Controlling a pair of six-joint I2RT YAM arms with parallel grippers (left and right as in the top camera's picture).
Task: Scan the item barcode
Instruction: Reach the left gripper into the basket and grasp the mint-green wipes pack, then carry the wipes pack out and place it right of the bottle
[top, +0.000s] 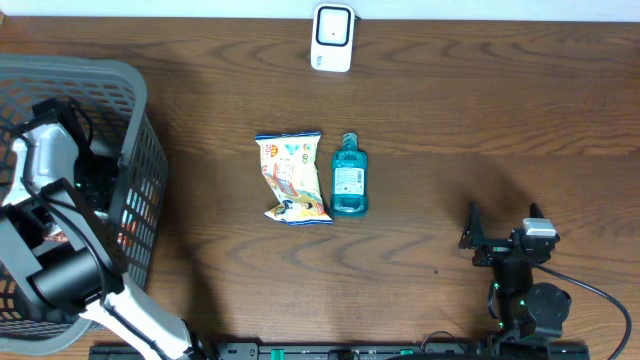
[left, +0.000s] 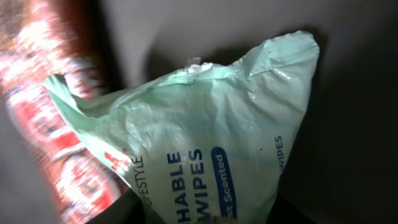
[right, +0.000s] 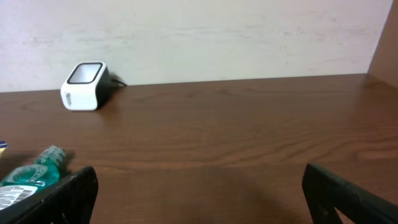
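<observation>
Picking step: we find the left tool (left: 205, 214) astride the wipes pack (left: 199, 137) in the basket (top: 138, 170); whether it grips, we cannot tell. Right tool (right: 199, 186) apart. Next: lift pack out onto the table, right of the teal bottle.

Mint-green wipes pack (left: 205, 137) w/ blue lettering; teal bottle (top: 349, 177); grey basket (top: 145, 170).

**Surfaces and finishes**

The dark brown wooden table (top: 480, 120) shows wavy grain under a smooth, low-sheen finish. At its left edge, the grey plastic mesh basket (top: 138, 170) looks matt. The pale green plastic-film wipes pack (left: 205, 124) is crinkled and softly shiny. Mid-table, the yellow-and-white crinkled snack packet (top: 291, 178) is glossy, and the teal translucent plastic bottle (top: 349, 177) is smooth. At the far edge, the white plastic scanner box (top: 332, 36) has a glossy dark face.
</observation>
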